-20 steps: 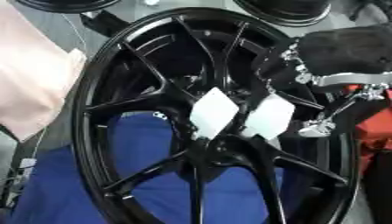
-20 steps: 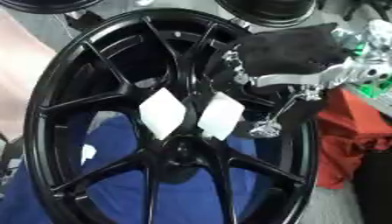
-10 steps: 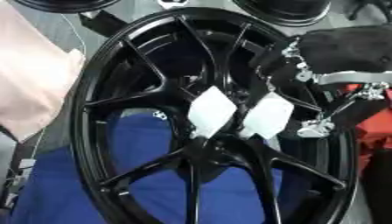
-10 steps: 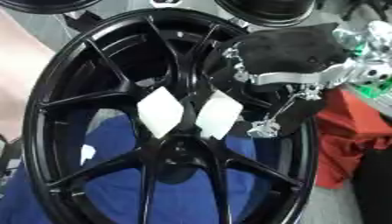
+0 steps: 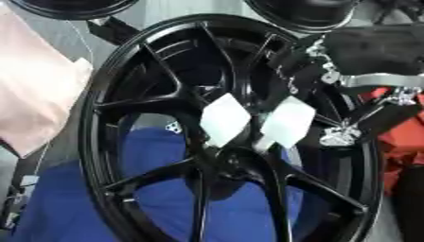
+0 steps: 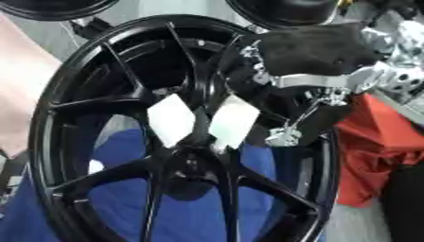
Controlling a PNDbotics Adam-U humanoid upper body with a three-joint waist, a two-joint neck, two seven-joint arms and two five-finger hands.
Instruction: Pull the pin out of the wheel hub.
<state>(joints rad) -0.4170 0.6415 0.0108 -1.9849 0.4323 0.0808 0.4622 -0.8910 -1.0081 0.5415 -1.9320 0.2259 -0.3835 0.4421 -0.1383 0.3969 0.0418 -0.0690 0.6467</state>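
My right hand reaches in from the upper right over the rim of the black wheel, its fingers pointing down toward the spokes near the centre. Whether they are spread or closed round anything I cannot tell. Two white diamond-shaped tags sit just above the hub; the pin itself I cannot make out. Blue cloth lies under the wheel, red cloth at its right edge.
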